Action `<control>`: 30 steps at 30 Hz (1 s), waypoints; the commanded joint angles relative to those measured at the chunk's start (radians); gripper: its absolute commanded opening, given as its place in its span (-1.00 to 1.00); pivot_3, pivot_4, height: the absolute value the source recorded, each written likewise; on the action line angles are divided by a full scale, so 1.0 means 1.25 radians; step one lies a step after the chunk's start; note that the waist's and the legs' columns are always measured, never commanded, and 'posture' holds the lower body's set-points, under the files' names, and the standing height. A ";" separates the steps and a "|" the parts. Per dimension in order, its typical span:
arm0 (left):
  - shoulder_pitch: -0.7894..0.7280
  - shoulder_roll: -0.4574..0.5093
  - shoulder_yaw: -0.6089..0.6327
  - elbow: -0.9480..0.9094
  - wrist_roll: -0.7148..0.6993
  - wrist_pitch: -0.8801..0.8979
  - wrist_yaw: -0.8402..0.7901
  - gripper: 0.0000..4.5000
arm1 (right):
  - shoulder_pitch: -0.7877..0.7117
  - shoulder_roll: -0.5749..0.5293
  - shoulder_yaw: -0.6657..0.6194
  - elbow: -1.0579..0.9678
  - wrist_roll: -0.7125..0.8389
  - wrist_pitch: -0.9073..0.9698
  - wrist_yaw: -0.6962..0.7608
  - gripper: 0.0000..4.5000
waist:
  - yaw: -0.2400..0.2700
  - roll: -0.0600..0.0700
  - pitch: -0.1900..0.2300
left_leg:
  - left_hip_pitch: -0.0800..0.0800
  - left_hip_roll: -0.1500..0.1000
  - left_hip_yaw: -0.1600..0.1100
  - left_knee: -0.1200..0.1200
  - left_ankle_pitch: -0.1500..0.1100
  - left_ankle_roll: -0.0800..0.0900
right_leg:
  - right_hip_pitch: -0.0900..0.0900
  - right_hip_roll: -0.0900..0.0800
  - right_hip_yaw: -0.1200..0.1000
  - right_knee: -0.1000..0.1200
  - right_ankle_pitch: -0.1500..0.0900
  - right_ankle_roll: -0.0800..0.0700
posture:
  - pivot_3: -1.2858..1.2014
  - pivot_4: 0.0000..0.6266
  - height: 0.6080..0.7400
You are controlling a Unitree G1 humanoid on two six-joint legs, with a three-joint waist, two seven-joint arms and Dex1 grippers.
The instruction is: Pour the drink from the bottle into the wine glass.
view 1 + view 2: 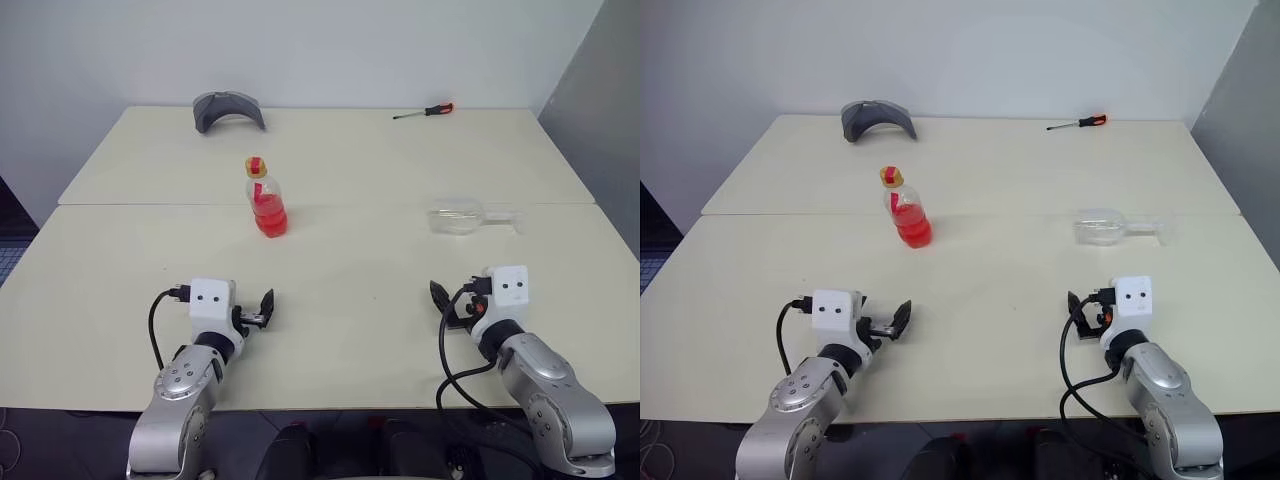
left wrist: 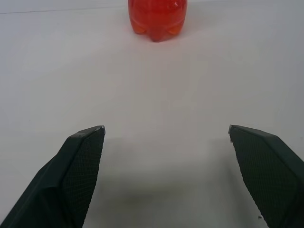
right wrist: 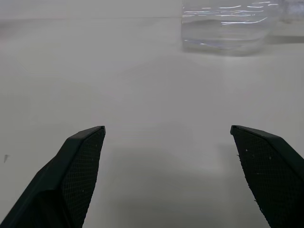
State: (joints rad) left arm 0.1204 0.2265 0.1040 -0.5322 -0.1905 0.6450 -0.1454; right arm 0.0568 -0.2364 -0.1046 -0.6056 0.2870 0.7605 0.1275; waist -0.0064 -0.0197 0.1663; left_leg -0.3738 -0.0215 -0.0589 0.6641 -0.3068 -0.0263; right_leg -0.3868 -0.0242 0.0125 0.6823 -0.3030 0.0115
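While nothing is yet held, the scene is set out thus:

Bottle: the bottle [image 1: 264, 198] is stood upright left of centre, far of the left gripper [image 1: 262, 309], with the drink [image 1: 270, 218] filling its lower part.
Glass: the glass [image 1: 470, 216] is laid on its side at the right, far of the right gripper [image 1: 441, 300], its stem pointing right.
Grippers: both are spread wide and empty, held low near the table's [image 1: 350, 290] near edge, well apart from either object.
Other items: a screwdriver [image 1: 425, 111] and a grey curved piece [image 1: 228, 108] are seen at the far edge.
Risk, glass: since it lies flat, it would have to be stood up first; it could be rolled away or knocked off by a careless nudge.
Risk, bottle: it could be tipped by a glancing approach, and the drink spilled if the cap is loose.
Unclear: how tightly the bottle is capped cannot be told; in the wrist views its top and most of the glass are cut off.
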 commanded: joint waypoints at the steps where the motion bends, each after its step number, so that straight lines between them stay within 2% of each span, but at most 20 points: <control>1: -0.011 -0.002 -0.005 -0.025 0.001 -0.010 0.001 0.99 | -0.008 -0.013 0.000 -0.018 -0.002 -0.026 0.017 1.00 | 0.000 0.000 0.000 | 0.000 0.000 0.000 0.000 0.000 0.000 | 0.000 0.000 0.000 0.000 0.000 0.000 | 0.03 -0.52 1.00; 6: -0.056 -0.010 -0.081 0.016 0.043 -0.036 0.008 0.99 | -0.054 -0.084 0.036 -0.009 0.049 -0.077 0.163 1.00 | 0.000 0.000 0.000 | 0.001 0.000 0.000 0.001 0.000 0.001 | 0.001 0.000 0.000 0.000 0.001 0.000 | 0.03 -0.52 1.00; 14: -0.174 -0.035 -0.046 0.128 0.066 -0.087 0.051 0.99 | -0.147 -0.136 0.027 0.012 0.164 -0.080 0.307 1.00 | 0.000 0.000 0.000 | 0.007 0.001 0.000 0.000 0.000 0.002 | 0.007 0.001 0.000 -0.001 0.002 0.000 | 0.03 -0.52 1.00; 21: -0.269 -0.050 -0.020 0.231 0.067 -0.110 0.071 0.99 | -0.196 -0.163 0.054 0.019 0.175 -0.087 0.337 1.00 | 0.002 -0.001 0.000 | 0.007 0.000 0.000 0.001 0.000 0.002 | 0.007 0.001 0.000 -0.001 0.002 0.000 | 0.03 -0.52 1.00; 30: -0.312 0.007 0.031 0.290 0.036 -0.144 0.003 0.99 | -0.208 -0.153 0.054 0.004 0.210 -0.075 0.338 1.00 | 0.003 -0.001 0.000 | 0.006 0.000 0.000 0.000 0.001 0.001 | 0.007 0.001 0.000 -0.001 0.002 0.000 | 0.03 -0.52 1.00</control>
State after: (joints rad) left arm -0.2399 0.2243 0.1282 -0.1703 -0.1360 0.4989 -0.1248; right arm -0.1810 -0.4255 -0.0340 -0.5644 0.5290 0.6738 0.5428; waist -0.0027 -0.0207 0.1666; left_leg -0.3658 -0.0212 -0.0586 0.6648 -0.3057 -0.0254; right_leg -0.3784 -0.0236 0.0129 0.6808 -0.3004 0.0117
